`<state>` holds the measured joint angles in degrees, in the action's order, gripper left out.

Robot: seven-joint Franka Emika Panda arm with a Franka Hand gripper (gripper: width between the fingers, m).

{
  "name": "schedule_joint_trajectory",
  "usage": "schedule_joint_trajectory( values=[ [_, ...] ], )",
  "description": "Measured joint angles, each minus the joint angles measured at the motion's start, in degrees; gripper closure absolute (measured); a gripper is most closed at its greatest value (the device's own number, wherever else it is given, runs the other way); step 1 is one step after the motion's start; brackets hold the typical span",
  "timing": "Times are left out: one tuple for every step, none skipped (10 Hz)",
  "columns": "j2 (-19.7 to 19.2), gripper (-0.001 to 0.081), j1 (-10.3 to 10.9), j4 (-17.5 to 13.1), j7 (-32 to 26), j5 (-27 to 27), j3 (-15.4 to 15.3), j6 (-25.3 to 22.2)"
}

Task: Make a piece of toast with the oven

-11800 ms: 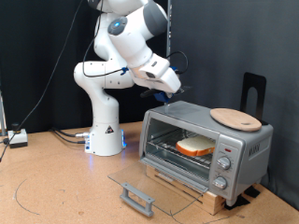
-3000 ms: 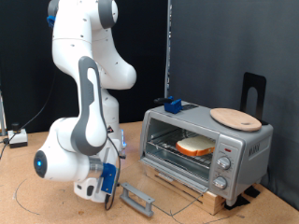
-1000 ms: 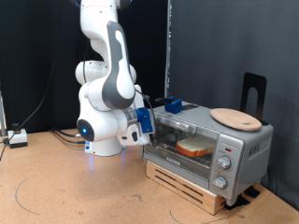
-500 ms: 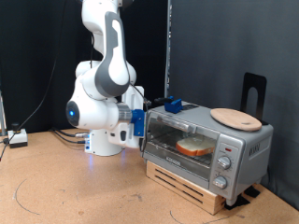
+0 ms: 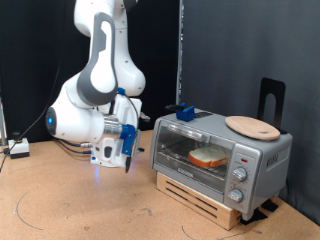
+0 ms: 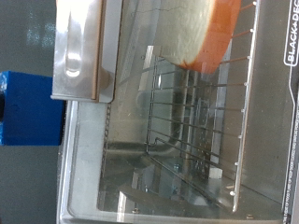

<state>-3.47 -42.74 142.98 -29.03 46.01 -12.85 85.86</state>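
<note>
The silver oven (image 5: 232, 146) stands on a wooden base at the exterior view's right, with its glass door shut. The piece of toast (image 5: 208, 157) lies on the wire rack inside, seen through the glass. My gripper (image 5: 127, 156) hangs in the air a short way to the exterior view's left of the door, touching nothing and holding nothing. The wrist view looks at the shut door: the door handle (image 6: 82, 47), the toast (image 6: 192, 28) behind the glass and the wire rack (image 6: 187, 121). My fingers do not show there.
A round wooden plate (image 5: 252, 126) and a small blue object (image 5: 185, 112) sit on the oven's top; the blue object also shows in the wrist view (image 6: 28, 107). A black stand (image 5: 272, 98) rises behind the oven. Cables and a small box (image 5: 18, 148) lie at the far left.
The oven door, open and flat earlier, is now shut. In the last second my gripper has backed away from the door to the exterior view's left and lowered a little.
</note>
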Motion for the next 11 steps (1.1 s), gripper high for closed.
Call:
schedule_joint_trajectory(
  values=[
    [0.01, -0.0003, 0.01, 0.10, -0.03, 0.03, -0.04, 0.02],
    [-0.15, -0.0003, 0.03, -0.05, 0.74, 2.04, -0.15, -2.47],
    [-0.60, -0.0003, 0.11, -0.57, 0.99, 6.70, -0.70, -4.93],
    [-1.49, -0.0003, 0.33, -1.36, 2.35, 11.08, -1.56, -6.52],
    [-2.42, -0.0003, 0.78, -2.46, 4.86, 13.68, -2.50, -6.97],
    [-3.34, -0.0003, 1.41, -3.94, 7.04, 14.27, -3.49, -6.69],
    [-4.19, -0.0003, 2.27, -5.66, 9.03, 14.06, -4.43, -5.33],
    [-4.93, -0.0003, 3.31, -7.27, 10.45, 13.70, -5.29, -2.80],
    [-5.50, -0.0003, 4.32, -8.48, 10.65, 14.24, -6.12, 1.56],
    [-5.65, -0.0003, 5.17, -9.00, 10.54, 14.37, -6.53, 4.64],
    [-5.72, -0.0003, 5.01, -8.97, 10.69, 14.21, -6.48, 3.01]
  ],
)
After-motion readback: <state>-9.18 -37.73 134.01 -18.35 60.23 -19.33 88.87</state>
